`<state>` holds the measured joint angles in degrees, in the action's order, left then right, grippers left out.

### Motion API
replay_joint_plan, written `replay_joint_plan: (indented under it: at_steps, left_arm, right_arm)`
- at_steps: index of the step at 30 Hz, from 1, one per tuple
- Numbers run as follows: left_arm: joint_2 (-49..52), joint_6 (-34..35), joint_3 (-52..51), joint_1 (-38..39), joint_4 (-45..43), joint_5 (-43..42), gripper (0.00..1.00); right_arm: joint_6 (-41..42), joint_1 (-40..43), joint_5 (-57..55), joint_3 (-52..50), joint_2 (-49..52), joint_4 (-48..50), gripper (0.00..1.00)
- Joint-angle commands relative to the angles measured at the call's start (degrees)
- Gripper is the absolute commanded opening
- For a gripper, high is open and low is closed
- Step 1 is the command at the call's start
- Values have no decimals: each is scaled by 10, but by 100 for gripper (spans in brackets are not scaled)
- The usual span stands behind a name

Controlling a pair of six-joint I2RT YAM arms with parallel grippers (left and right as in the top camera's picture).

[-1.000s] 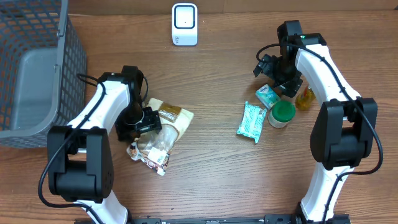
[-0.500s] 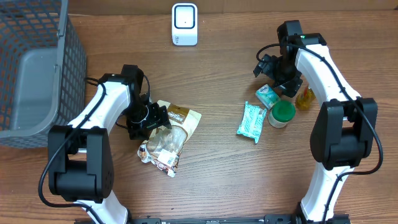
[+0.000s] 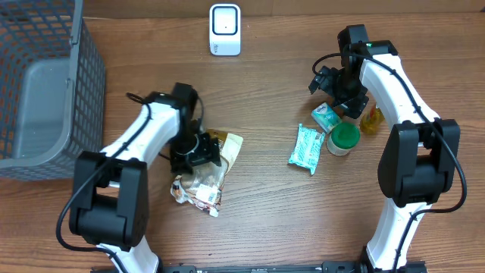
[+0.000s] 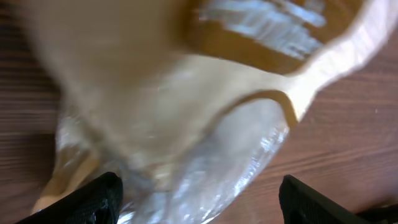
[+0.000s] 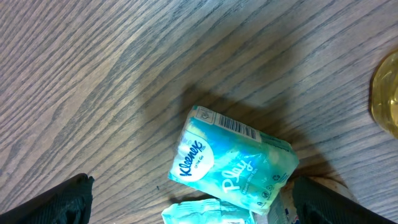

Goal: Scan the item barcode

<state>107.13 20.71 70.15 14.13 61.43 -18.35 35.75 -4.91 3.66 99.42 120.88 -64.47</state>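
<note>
A crumpled snack bag (image 3: 206, 165), tan and brown with a clear part, lies on the wooden table left of centre. My left gripper (image 3: 198, 149) hangs right over it. In the left wrist view the bag (image 4: 186, 112) is blurred and fills the space between the wide-apart fingers of my left gripper (image 4: 199, 199). It reaches the left finger (image 4: 93, 202), while bare wood shows before the right finger (image 4: 311, 202). My right gripper (image 3: 337, 95) stands open above a teal Kleenex pack (image 5: 233, 162), whose barcode faces up. The white scanner (image 3: 225, 29) stands at the back.
A grey mesh basket (image 3: 76, 45) fills the far left. Near the Kleenex pack (image 3: 327, 116) lie a teal wipes packet (image 3: 306, 148), a green-lidded jar (image 3: 345, 138) and a small yellow bottle (image 3: 371, 120).
My left arm has swung to the right, and the snack bag has shifted and turned along with it. The right arm has not moved.
</note>
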Motion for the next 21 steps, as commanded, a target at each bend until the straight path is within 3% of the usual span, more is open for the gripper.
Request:
replay_joint_plan:
  at_steps: [1, 6, 13, 21]
  left_arm:
    - [4, 6, -7, 37, -5, -32, 79]
    - [4, 70, -7, 92, -63, -107, 77]
    - [-2, 116, -5, 126, -130, -115, 75]
    - [-25, -19, 2, 124, -103, -77, 48]
  right_arm:
    - [-2, 2, 1, 15, -12, 2, 100]
    - [-2, 2, 1, 15, -12, 2, 100]
    - [-2, 2, 1, 15, -12, 2, 100]
    - [-2, 2, 1, 15, -12, 2, 100]
